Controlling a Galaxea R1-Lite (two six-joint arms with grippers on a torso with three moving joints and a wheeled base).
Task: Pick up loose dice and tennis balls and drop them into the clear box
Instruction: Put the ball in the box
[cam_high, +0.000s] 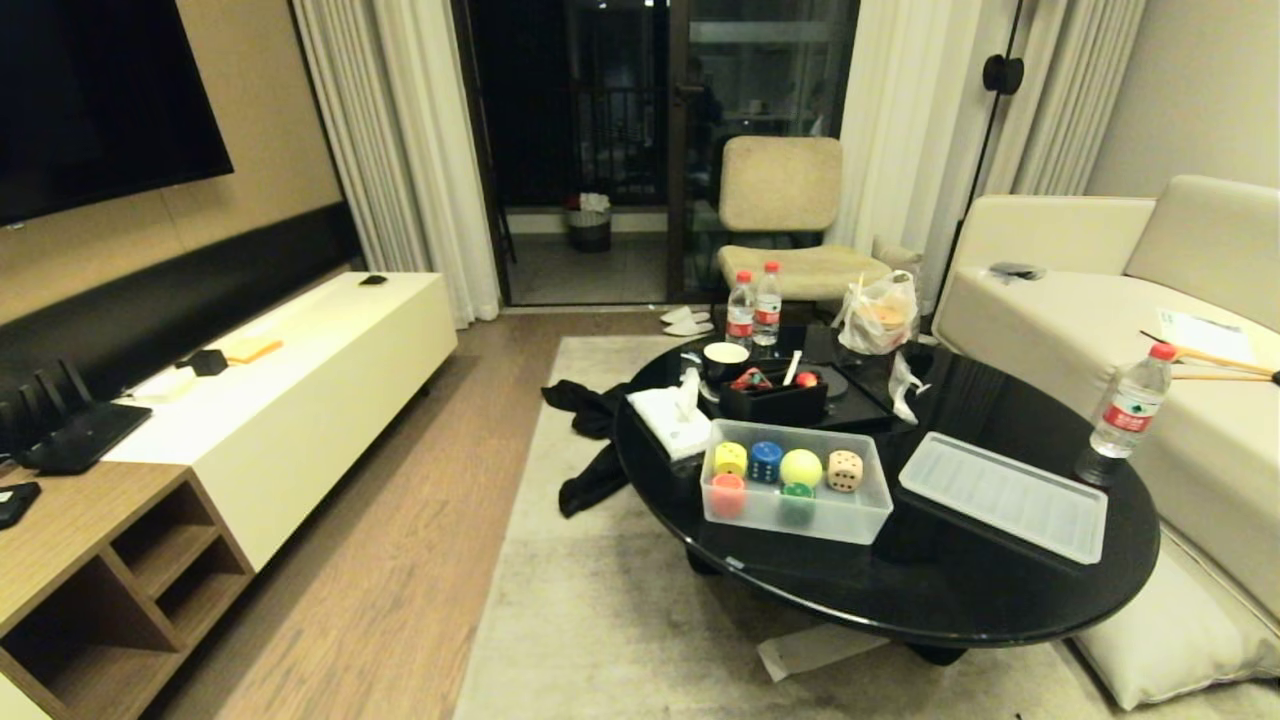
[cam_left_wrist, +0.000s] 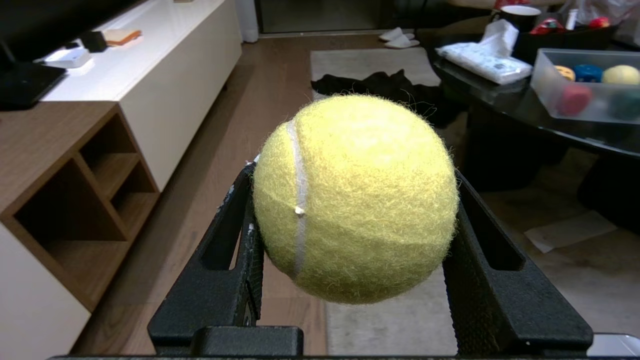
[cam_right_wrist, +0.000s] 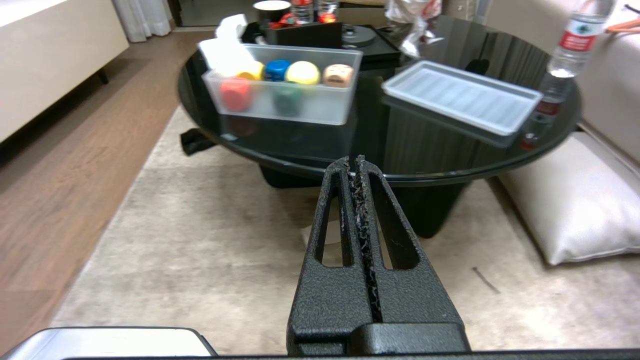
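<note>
While the clear box (cam_high: 795, 515) sits on the black table's (cam_high: 1000, 590) near-left part (dice and one ball inside), the left gripper (cam_left_wrist: 355, 210) clamps a tennis ball (cam_left_wrist: 355, 200); the box lies to its far right. The right gripper (cam_right_wrist: 356, 170) is clenched, empty.

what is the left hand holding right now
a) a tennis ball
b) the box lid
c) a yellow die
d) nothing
a: in the left wrist view the left hand is closed on a fuzzy yellow-green tennis ball with a white seam, held above the floor short of the black table.
</note>
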